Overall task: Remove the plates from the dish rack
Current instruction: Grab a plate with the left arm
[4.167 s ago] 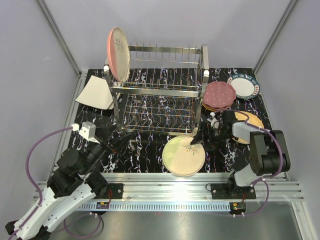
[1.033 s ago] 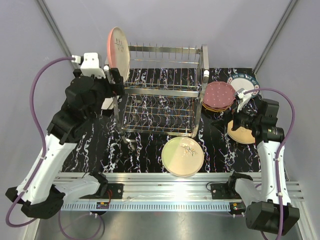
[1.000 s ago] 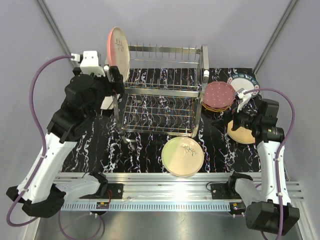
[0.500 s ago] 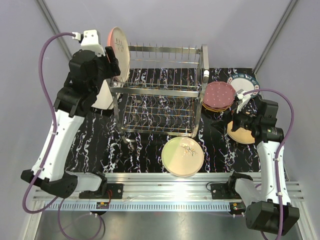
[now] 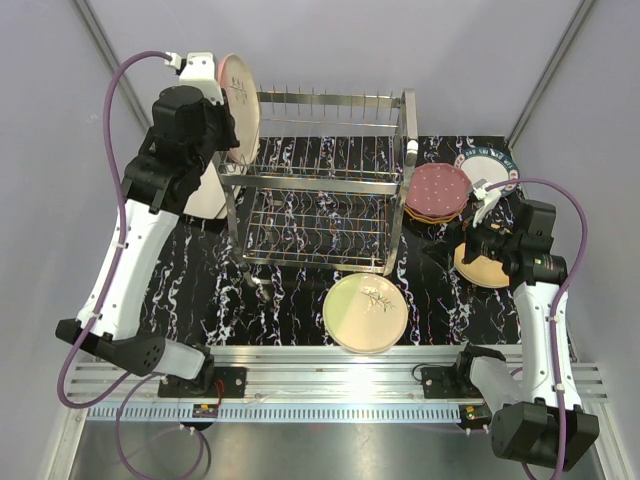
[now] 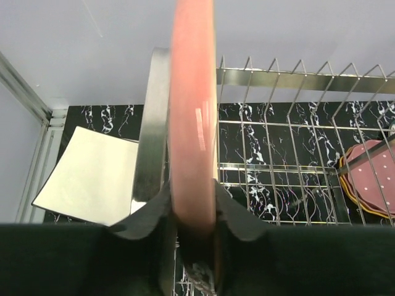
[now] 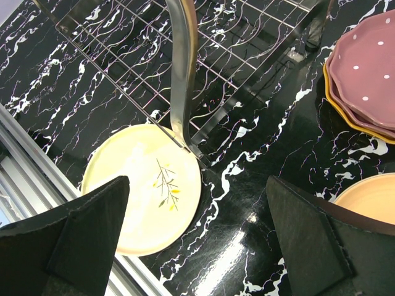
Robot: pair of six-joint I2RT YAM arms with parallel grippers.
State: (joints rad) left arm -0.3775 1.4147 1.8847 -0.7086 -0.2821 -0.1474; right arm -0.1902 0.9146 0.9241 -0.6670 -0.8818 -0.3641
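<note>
A pink plate [image 5: 241,104] [image 6: 192,111] stands on edge at the left end of the dish rack's [image 5: 320,180] [image 6: 296,123] top tier. My left gripper [image 5: 216,112] [image 6: 192,206] is shut on its rim, one finger on each face. My right gripper [image 5: 452,245] [image 7: 197,203] hangs open over the dark tabletop right of the rack [image 7: 179,61], holding nothing. The rest of the rack's prongs stand bare.
On the table lie a cream sprig plate [image 5: 365,312] [image 7: 145,191], a maroon dotted plate [image 5: 438,190] [image 7: 370,61] on a stack, a tan plate [image 5: 482,270] [image 7: 370,197], a teal-rimmed plate [image 5: 492,168] and a squarish white plate [image 5: 203,195] [image 6: 86,176].
My left arm has risen from the rack's left side to the pink plate's rim and its jaws have shut on the plate. The right arm has risen too, and moved a little sideways.
</note>
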